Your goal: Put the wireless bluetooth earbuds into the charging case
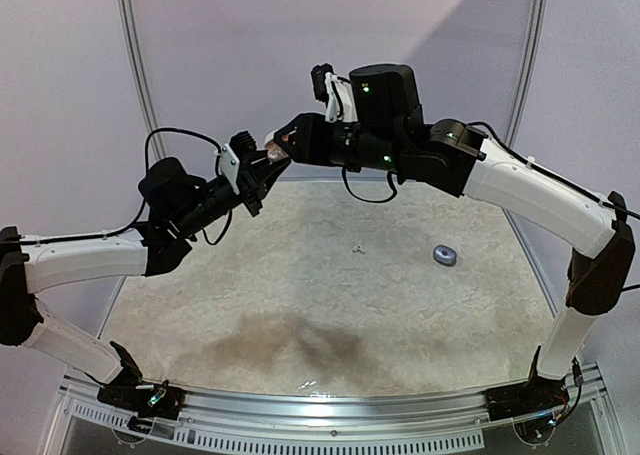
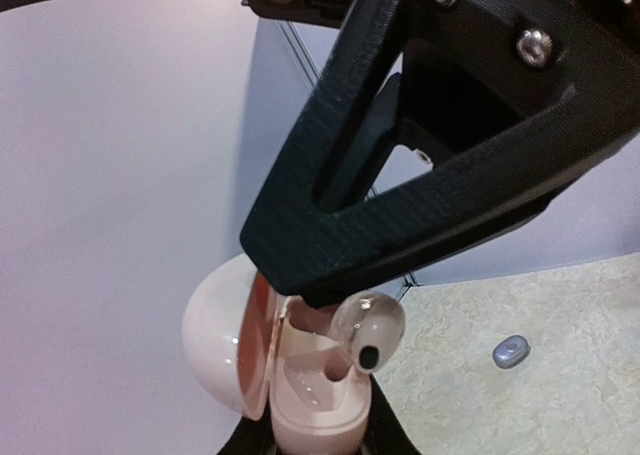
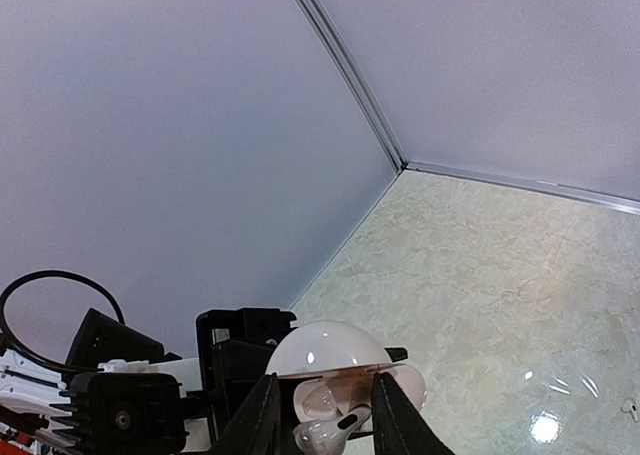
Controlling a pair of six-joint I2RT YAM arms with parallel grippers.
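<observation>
My left gripper (image 1: 258,178) is shut on the base of an open pink charging case (image 2: 318,400), held high above the table with its domed lid (image 2: 214,335) swung open. My right gripper (image 1: 287,141) is shut on a glossy whitish earbud (image 2: 368,327) and holds it right at the case's open well, touching or just above the rim. In the right wrist view the earbud (image 3: 330,437) sits between my fingers (image 3: 262,420), in front of the case lid (image 3: 330,349). A second tiny bud (image 1: 358,248) lies on the table's middle.
A small grey oval case (image 1: 444,255) lies on the mottled table at the right; it also shows in the left wrist view (image 2: 510,351). Purple walls close the back and sides. A metal rail (image 1: 330,407) runs along the near edge.
</observation>
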